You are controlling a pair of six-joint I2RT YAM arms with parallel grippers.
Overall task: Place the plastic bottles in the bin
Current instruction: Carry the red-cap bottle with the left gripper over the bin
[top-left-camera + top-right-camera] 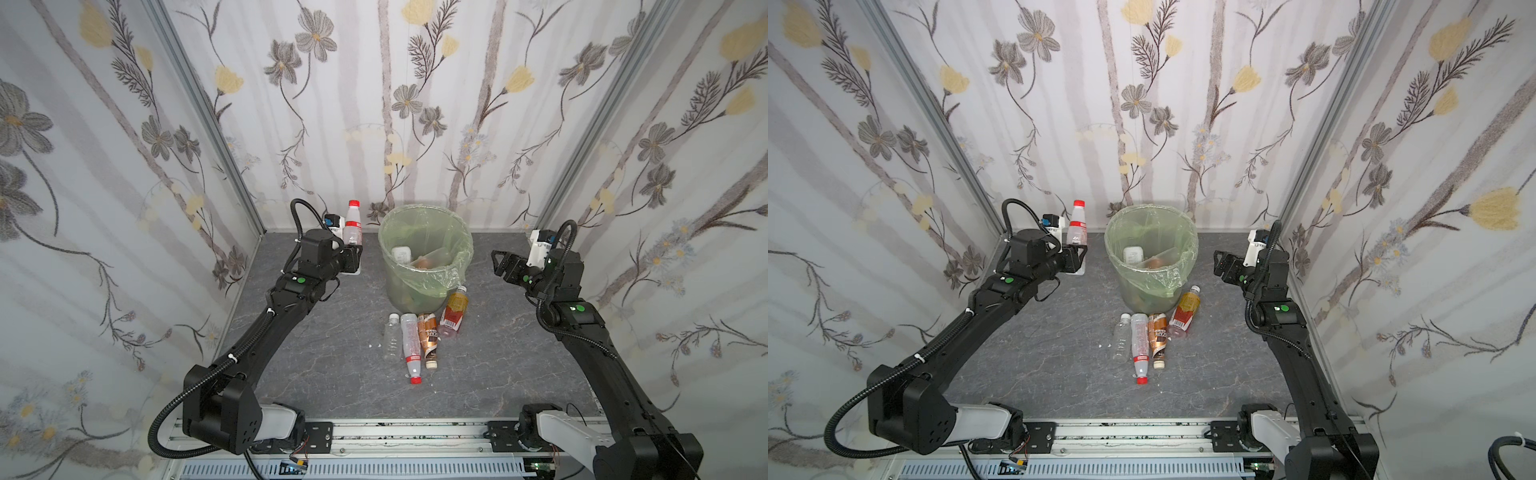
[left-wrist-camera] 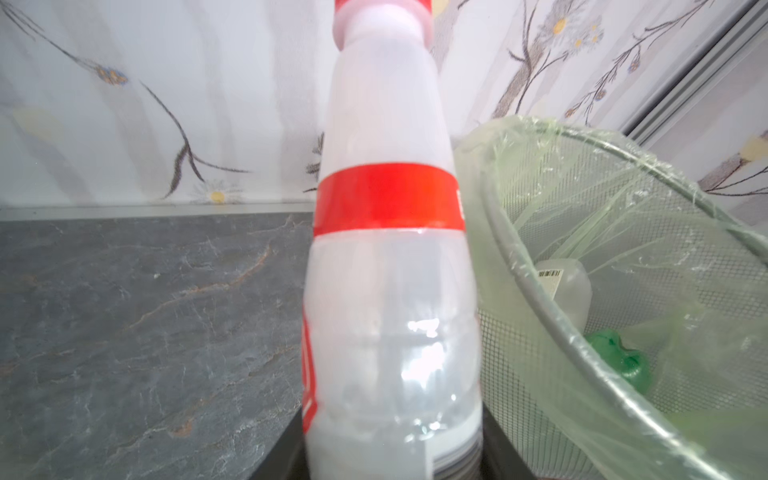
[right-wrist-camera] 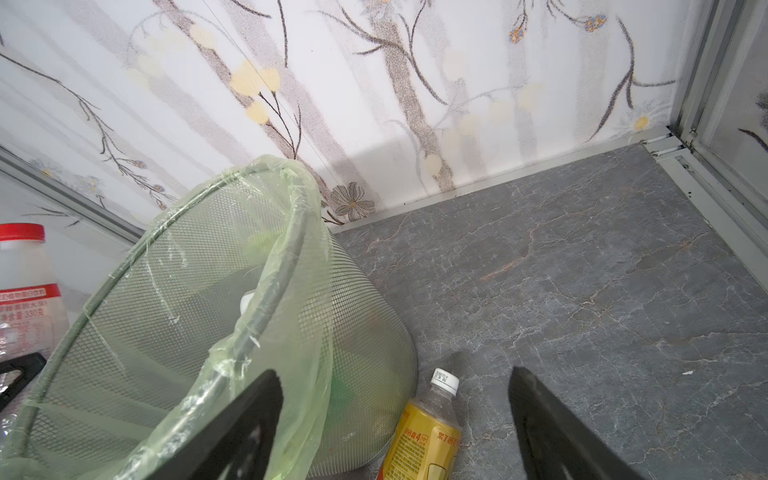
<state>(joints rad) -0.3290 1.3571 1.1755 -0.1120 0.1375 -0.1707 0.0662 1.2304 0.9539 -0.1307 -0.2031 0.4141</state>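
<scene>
My left gripper is shut on the base of a white plastic bottle with a red cap and red band. It holds the bottle upright just left of the bin, a mesh basket lined with a green bag. Inside the bin lie a white bottle and a green one. My right gripper hangs open right of the bin, above an amber tea bottle. Clear, red-capped and brown coffee bottles lie in front of the bin.
Flowered walls close the grey stone floor at the back and on both sides. A metal rail carrying both arm bases runs along the front edge. Tiny white scraps lie left of the clear bottle.
</scene>
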